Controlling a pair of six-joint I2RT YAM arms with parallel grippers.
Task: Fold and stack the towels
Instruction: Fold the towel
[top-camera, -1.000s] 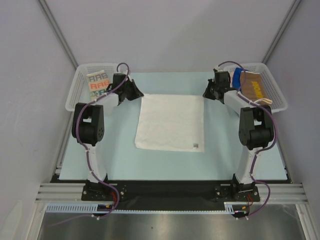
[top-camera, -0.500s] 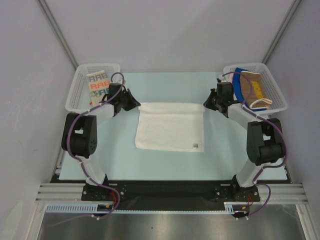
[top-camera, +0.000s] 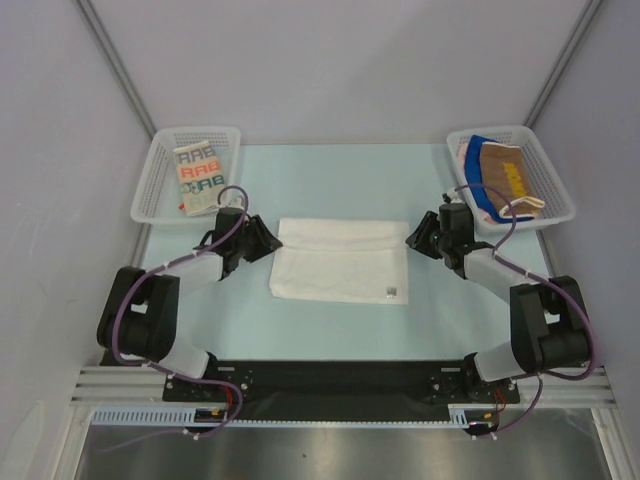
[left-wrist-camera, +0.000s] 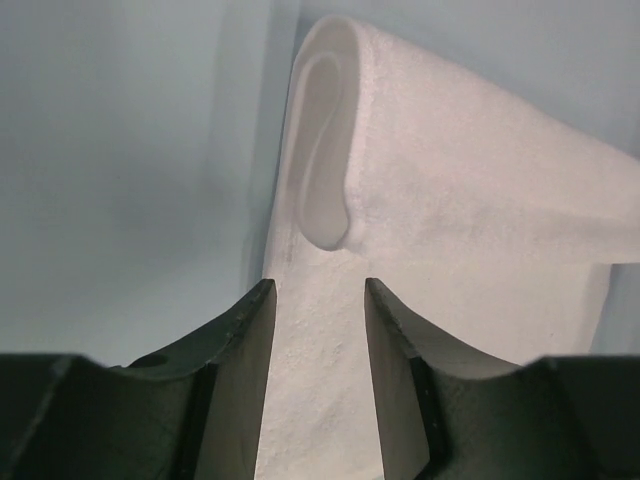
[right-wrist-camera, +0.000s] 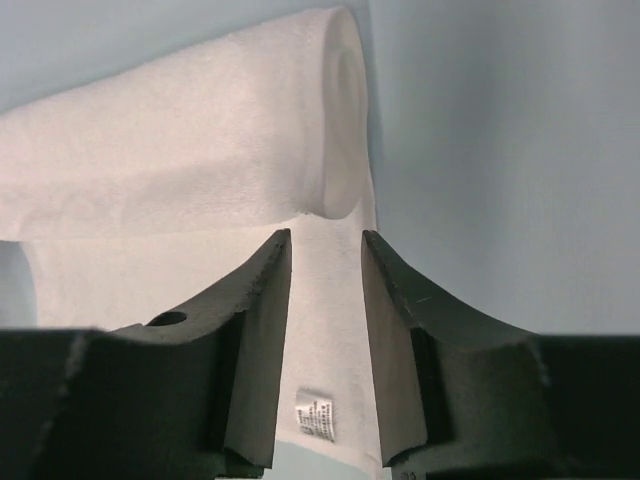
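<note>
A plain white towel (top-camera: 340, 262) lies in the middle of the table, its far edge turned over onto itself in a rounded fold (left-wrist-camera: 320, 170) (right-wrist-camera: 335, 130). My left gripper (top-camera: 268, 240) (left-wrist-camera: 320, 290) is at the towel's left end, low over the cloth. Its jaws stand apart, and the towel lies flat beneath the gap. At the right end my right gripper (top-camera: 415, 240) (right-wrist-camera: 327, 240) is open in the same way above the towel and its small label (right-wrist-camera: 318, 415). More towels sit in the two baskets.
A white mesh basket (top-camera: 150, 195) at the back left holds a cream towel with letters (top-camera: 196, 176). The matching basket (top-camera: 555, 190) at the back right holds a brown towel with yellow print (top-camera: 505, 175) over a blue one (top-camera: 474, 150).
Both arms drew toward the near side, carrying the white towel's far edge over onto the cloth. Both grippers then went from shut to open and let the edge go.
</note>
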